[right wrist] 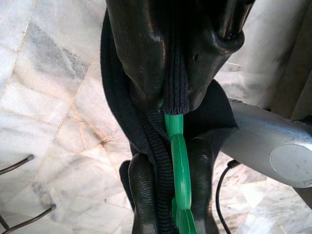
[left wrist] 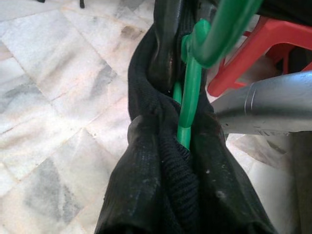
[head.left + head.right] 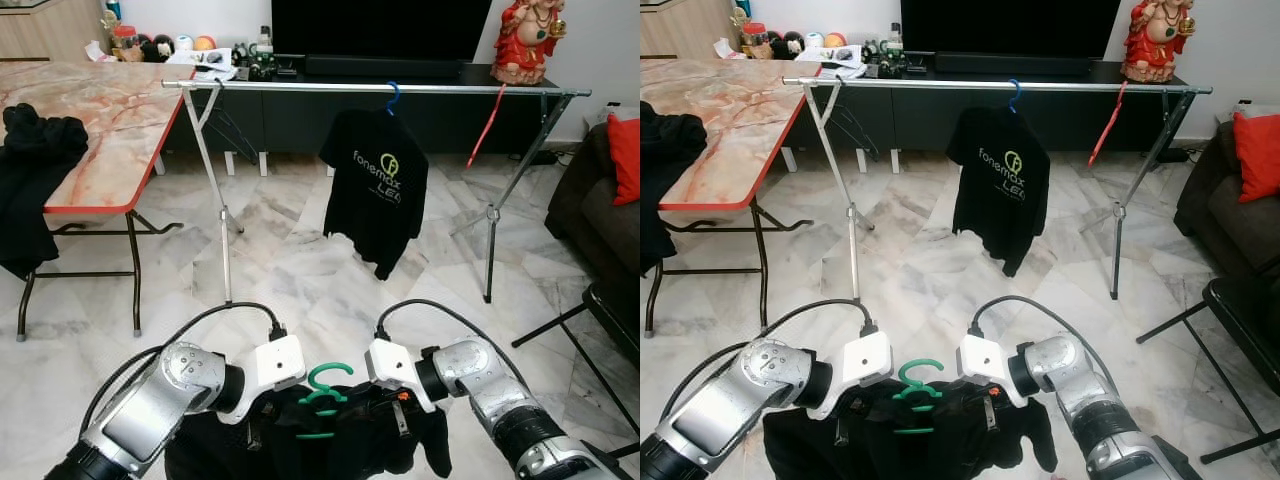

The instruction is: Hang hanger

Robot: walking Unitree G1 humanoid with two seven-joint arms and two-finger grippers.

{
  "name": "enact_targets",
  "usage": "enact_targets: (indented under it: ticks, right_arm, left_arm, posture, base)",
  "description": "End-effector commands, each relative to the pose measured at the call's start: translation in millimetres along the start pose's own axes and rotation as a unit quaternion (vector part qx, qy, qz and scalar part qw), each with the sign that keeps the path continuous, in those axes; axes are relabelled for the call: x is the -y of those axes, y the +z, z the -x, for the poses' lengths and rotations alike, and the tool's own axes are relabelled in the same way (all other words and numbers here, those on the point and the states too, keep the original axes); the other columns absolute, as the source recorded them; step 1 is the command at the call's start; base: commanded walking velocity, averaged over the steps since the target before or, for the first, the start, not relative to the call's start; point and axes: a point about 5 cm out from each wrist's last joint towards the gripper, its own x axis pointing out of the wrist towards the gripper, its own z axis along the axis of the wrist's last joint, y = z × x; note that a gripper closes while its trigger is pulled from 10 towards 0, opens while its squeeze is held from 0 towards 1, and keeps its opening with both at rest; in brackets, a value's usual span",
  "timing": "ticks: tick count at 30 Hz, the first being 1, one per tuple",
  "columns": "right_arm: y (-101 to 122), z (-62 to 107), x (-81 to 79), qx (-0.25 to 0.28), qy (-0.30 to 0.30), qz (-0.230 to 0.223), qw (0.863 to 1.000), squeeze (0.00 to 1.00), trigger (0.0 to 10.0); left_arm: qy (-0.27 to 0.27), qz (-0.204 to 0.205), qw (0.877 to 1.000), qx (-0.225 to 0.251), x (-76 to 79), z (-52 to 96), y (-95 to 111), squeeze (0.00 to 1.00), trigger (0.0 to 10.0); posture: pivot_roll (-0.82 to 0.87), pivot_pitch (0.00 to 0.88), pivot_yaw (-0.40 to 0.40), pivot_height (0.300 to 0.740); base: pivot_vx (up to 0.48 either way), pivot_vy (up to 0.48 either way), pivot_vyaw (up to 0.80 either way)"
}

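I hold a green plastic hanger [image 3: 325, 398] low in front of my chest, with a black garment [image 3: 340, 440] draped on it. My left gripper [image 3: 262, 415] is clamped on the garment's cloth at the hanger's left shoulder, and my right gripper [image 3: 398, 410] is clamped the same way at its right shoulder; in each wrist view the black fingers [image 1: 146, 58] pinch knit fabric with the green bar running between them. The hanger's hook [image 3: 920, 372] stands up between my two wrists (its open side faces my right).

Ahead of me, well apart from the hanger, a silver clothes rail [image 3: 300, 87] spans the room on crossed metal legs [image 3: 215, 190]. On it hangs a black T-shirt [image 3: 376, 185] with white and green lettering, carried by a blue hanger [image 3: 392, 96], and near the rail's right end a red hanger [image 3: 487, 125] hangs tilted. Behind the rail is a dark TV cabinet [image 3: 300, 115] with a large screen [image 3: 380, 25] and a red figurine [image 3: 528, 40] on top. To my left a marble-topped folding table [image 3: 110, 120] with a red edge carries dark clothing [image 3: 30, 185] that spills over its near side. To my right sits a dark sofa [image 3: 590, 210] with a red cushion [image 3: 624, 155]. The floor [image 3: 300, 270] is pale marble tile.
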Motion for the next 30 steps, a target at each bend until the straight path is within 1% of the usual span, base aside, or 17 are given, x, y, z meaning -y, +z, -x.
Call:
enact_targets:
  ticks: [1, 17, 18, 19, 20, 21, 26, 30]
  right_arm:
    - [12.9, 6.4, 9.5, 0.030, -0.031, 0.012, 0.999, 0.00, 0.0]
    - [12.3, 7.1, 9.7, 0.029, -0.032, 0.010, 0.999, 0.00, 0.0]
    - [12.4, 7.0, 10.1, 0.029, -0.035, 0.010, 0.999, 0.00, 3.4]
    - [12.7, 7.2, 10.7, 0.029, -0.039, 0.012, 0.999, 0.21, 4.7]
    - [12.6, 7.4, 11.2, 0.030, -0.040, 0.007, 0.999, 1.00, 9.6]
    - [12.7, 7.8, 11.2, 0.031, -0.038, 0.005, 0.999, 1.00, 10.0]
    - [12.3, 10.8, 10.0, 0.033, -0.027, 0.001, 0.999, 1.00, 10.0]
    - [9.3, 12.7, 5.6, 0.028, -0.003, -0.002, 1.000, 1.00, 10.0]
  left_arm:
    - [-0.015, -0.001, 1.000, -0.005, 3.5, -3.1, -1.5, 0.00, 0.0]
    - [-0.018, -0.002, 1.000, 0.002, 4.6, -4.6, 1.0, 0.00, 0.0]
    - [-0.018, -0.001, 1.000, 0.004, 4.6, -4.6, 1.4, 0.00, 0.0]
    - [-0.017, 0.000, 1.000, 0.007, 4.4, -4.6, 1.9, 0.00, 0.0]
    - [-0.016, 0.000, 1.000, 0.008, 4.1, -4.5, 2.3, 0.00, 0.0]
    - [-0.015, 0.000, 1.000, 0.009, 3.9, -4.5, 2.6, 0.00, 0.0]
    - [-0.011, 0.002, 1.000, 0.009, 2.4, -3.4, 1.6, 0.00, 0.0]
    - [-0.008, 0.000, 1.000, -0.002, 1.8, -4.3, -3.0, 0.00, 0.0]
  posture:
    - [0.12, 0.079, -0.049, 0.740]
    - [0.11, 0.080, -0.053, 0.740]
    - [0.11, 0.079, -0.055, 0.740]
    - [0.11, 0.078, -0.056, 0.740]
    - [0.11, 0.078, -0.056, 0.740]
    - [0.11, 0.078, -0.057, 0.740]
    - [0.11, 0.074, -0.055, 0.740]
    - [0.10, 0.071, -0.054, 0.740]
  base:
    - [0.000, 0.000, 0.00]
    - [0.000, 0.000, 0.00]
    - [0.000, 0.000, 0.00]
    - [0.000, 0.000, 0.00]
    - [0.000, 0.000, 0.00]
    - [0.000, 0.000, 0.00]
    - [0.000, 0.000, 0.00]
    - [0.000, 0.000, 0.00]
